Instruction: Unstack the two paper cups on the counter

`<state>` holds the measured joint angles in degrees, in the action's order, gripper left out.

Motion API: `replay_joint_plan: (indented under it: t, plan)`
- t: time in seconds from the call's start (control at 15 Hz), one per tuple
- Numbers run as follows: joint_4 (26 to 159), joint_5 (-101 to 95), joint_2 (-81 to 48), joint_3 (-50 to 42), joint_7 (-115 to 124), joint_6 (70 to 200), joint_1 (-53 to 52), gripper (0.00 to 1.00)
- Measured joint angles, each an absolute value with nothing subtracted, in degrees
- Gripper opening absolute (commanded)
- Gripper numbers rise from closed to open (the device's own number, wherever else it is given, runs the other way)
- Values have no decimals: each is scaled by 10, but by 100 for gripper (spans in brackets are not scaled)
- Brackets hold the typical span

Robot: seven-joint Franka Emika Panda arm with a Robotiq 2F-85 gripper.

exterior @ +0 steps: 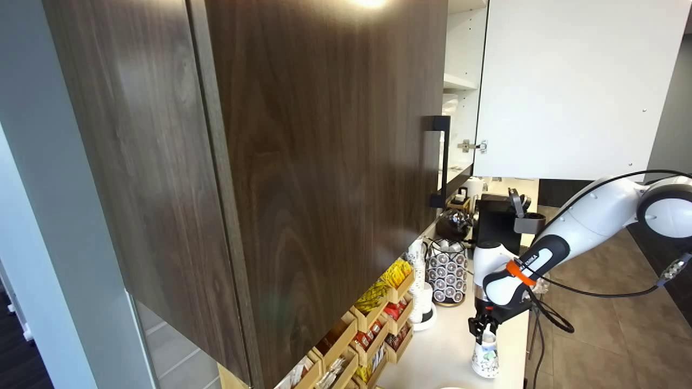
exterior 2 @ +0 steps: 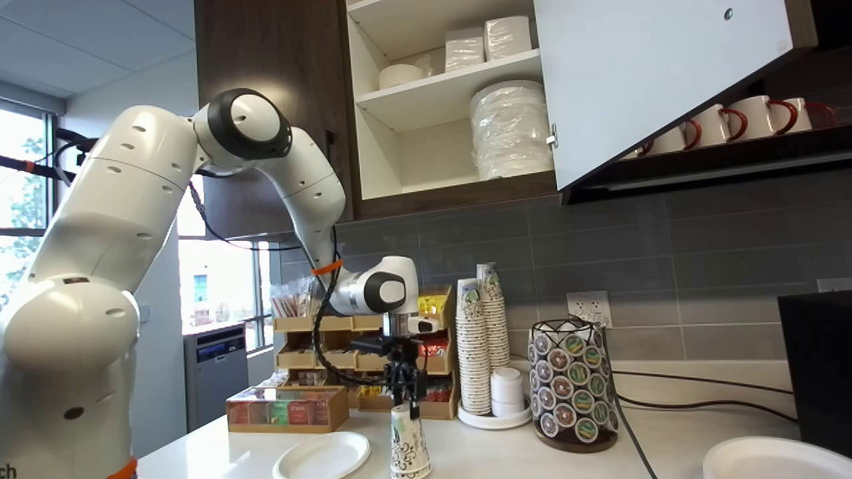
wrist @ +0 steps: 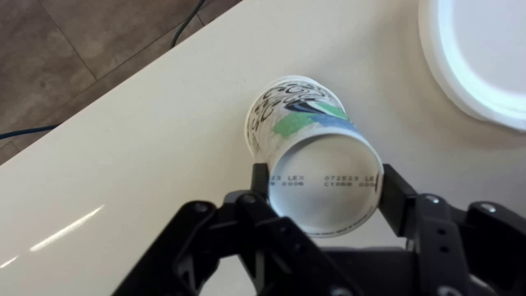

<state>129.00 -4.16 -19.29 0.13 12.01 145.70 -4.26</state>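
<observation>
Black and jointed, the pincer (wrist: 324, 181) has its 2 fingers closed in on opposite sides of the paper cups (wrist: 314, 156), gripping their narrow upper end and parted only by its width. Nested 1 over the other, the 2 cups stand mouth down and near upright at the counter (wrist: 164, 144); whether the rims bear on it I cannot tell. Only the wrist view looks down on the upturned base, a pale recessed disc with a raised lip and 2 lines of small dark print. Black curls and a patch of green and blue cover the tapering paper wall. Near the cups, apart from them, lies a plate (exterior 2: 323, 456), white, round and shallow, cut off by the edge of the wrist view. Smooth and glossy, the white counter carries a bright streak of light in that view, with brown tiled floor (wrist: 61, 45) beyond it. Farther off, both exterior views show a wire rack (exterior 2: 576, 442) ringed with round pods (exterior 2: 583, 400). In an exterior view, an open cupboard (exterior 2: 432, 153) holds a stack in crinkled plastic (exterior 2: 512, 133). In an exterior view, a dark wood-grain door (exterior: 335, 162) with a straight black handle (exterior: 445, 162) fills much of the frame.
</observation>
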Motion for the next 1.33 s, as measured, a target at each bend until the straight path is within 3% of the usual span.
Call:
replay_joint_plan:
  t: [0.4, 0.47, 0.53, 1.0, 1.33]
  plan:
    - [1289, -42, -193, 1, 120, 1457, -43, 41]
    - [1289, -42, -193, 1, 120, 1457, -43, 48]
    - [1289, -42, -193, 1, 120, 1457, -43, 41]
    - [1288, -42, -193, 1, 120, 1457, -43, 44]
    - [1288, -42, -193, 1, 120, 1457, -43, 41]
